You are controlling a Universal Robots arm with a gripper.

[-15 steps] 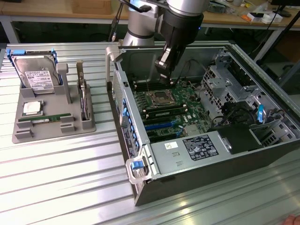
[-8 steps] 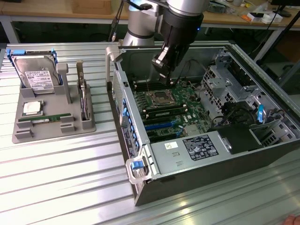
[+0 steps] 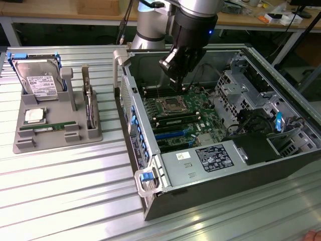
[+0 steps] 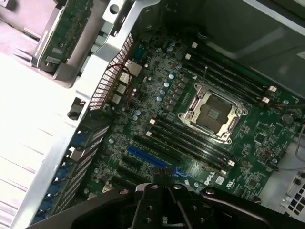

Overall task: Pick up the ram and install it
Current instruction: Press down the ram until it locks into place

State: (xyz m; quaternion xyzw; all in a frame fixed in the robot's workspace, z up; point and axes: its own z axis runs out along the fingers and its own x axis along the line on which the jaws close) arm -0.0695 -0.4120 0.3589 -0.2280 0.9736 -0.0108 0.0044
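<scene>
Gripper [image 3: 175,83]: held closed and empty above the open computer case [image 3: 301,155].
Ram [image 3: 50,127]: seen lying in the grey tray [image 3: 60,140], exterior view's left.
Surface: ribbed metal table [image 3: 65,191]; wooden benches [image 3: 65,10] behind.

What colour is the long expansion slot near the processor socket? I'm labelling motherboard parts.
Blue; the wrist view shows it best.
</scene>
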